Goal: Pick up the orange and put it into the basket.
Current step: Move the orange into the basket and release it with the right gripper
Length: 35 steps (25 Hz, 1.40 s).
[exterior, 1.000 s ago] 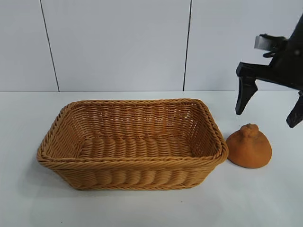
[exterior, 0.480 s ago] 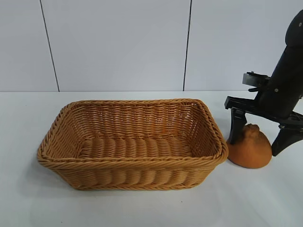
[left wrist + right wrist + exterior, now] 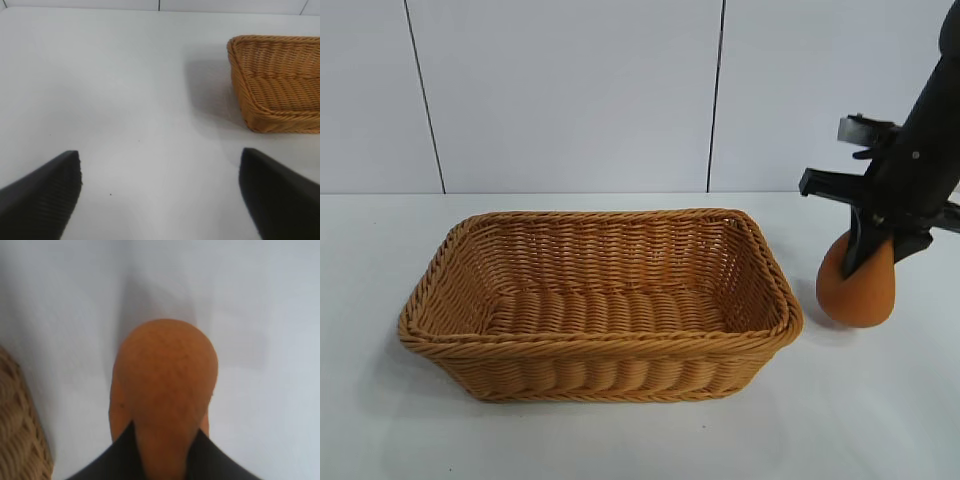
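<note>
At the left of the tabletop [image 3: 620,440] the left hand [image 3: 160,195] hangs parked with its fingers spread wide, holding nothing, well apart from the work. The basket [image 3: 440,330] sits in the middle, its long axis running across the exterior view. Just beside its right end hangs the orange [image 3: 857,285], pinched at its knob by the right hand [image 3: 872,245] and seemingly lifted off the surface. The coming move should carry it leftward over the right rim. No writing or label shows anywhere.

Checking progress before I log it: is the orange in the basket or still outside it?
Outside. The orange hangs pinched in the right hand, beside the basket, which holds nothing in view.
</note>
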Motion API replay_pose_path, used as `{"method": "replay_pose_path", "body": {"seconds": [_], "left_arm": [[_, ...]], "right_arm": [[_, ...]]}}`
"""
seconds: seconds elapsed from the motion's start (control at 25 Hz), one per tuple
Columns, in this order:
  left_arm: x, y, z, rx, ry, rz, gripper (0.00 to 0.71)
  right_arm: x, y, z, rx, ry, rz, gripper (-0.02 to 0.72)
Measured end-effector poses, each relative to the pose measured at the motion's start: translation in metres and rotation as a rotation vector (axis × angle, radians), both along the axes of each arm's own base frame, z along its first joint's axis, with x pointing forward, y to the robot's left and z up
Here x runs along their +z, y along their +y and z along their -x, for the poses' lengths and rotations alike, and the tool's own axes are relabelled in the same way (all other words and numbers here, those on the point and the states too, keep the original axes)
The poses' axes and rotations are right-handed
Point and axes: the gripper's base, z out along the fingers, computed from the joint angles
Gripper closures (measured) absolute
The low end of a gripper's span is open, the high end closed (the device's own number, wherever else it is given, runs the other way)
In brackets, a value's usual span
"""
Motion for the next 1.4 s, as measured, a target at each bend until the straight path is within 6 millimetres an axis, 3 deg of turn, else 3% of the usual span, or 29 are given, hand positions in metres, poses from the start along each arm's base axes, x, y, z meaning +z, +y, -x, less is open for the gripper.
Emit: {"method": "replay_pose_path", "body": {"seconds": [0.16, 0.32, 0.76, 0.96, 1.12, 1.4], "left_arm": [[0.000, 0.000, 0.000, 0.000, 0.000, 0.000, 0.098], [0.000, 0.000, 0.000, 0.000, 0.000, 0.000, 0.098], [0.000, 0.000, 0.000, 0.000, 0.000, 0.000, 0.098], [0.000, 0.000, 0.000, 0.000, 0.000, 0.000, 0.098], [0.000, 0.000, 0.000, 0.000, 0.000, 0.000, 0.098], [0.000, 0.000, 0.000, 0.000, 0.000, 0.000, 0.098]], "right_arm": [[0.023, 0.000, 0.009, 0.002, -0.051, -0.013, 0.645], [0.028, 0.008, 0.013, 0.018, -0.055, -0.036, 0.645], [0.032, 0.118, 0.036, 0.223, -0.146, -0.156, 0.645], [0.015, 0.167, 0.046, 0.293, -0.172, -0.200, 0.645], [-0.012, 0.196, 0.046, 0.309, -0.191, -0.212, 0.645], [-0.075, 0.208, 0.035, 0.286, -0.110, -0.162, 0.645]]}}
